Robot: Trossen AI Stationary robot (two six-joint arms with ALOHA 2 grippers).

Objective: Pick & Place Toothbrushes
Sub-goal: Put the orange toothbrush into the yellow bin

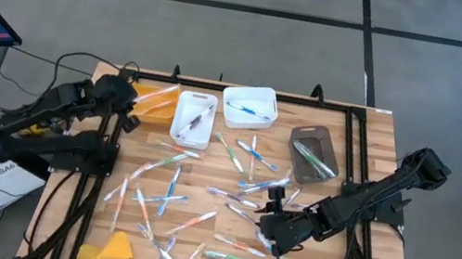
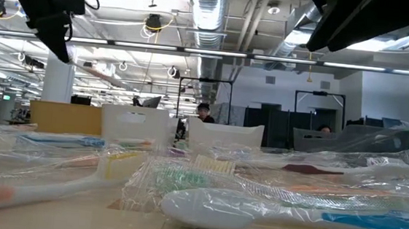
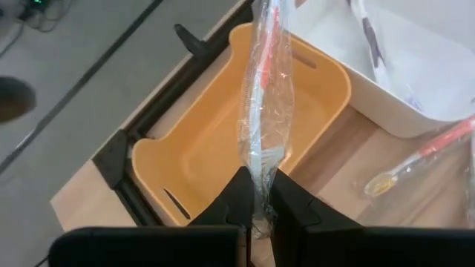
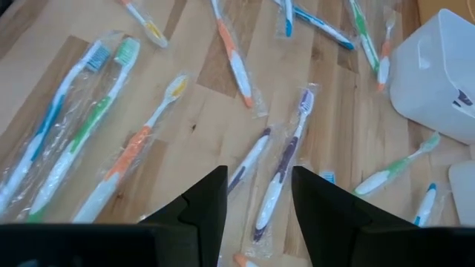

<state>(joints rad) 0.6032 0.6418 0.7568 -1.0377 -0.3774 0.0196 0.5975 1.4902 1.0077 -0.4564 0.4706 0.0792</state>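
Dozens of wrapped toothbrushes lie scattered on the wooden table. My left gripper is at the far left over the orange bin, shut on an orange-and-white toothbrush in a clear wrapper. My right gripper is open and empty, well above the toothbrushes at the table's right middle. In the right wrist view its fingers stand apart above a purple-and-white toothbrush. My left gripper pinches the near end of the wrapped toothbrush between its two fingers. The toothbrush runs on past the fingertips, in line with them. It is lifted clear, with the orange bin's floor below it.
A white bin holding a toothbrush stands beside the orange one. Another white bin holds a blue one, and a brown bin holds green ones. A yellow lump lies at the near left corner. Black frame rails run along the table's sides.
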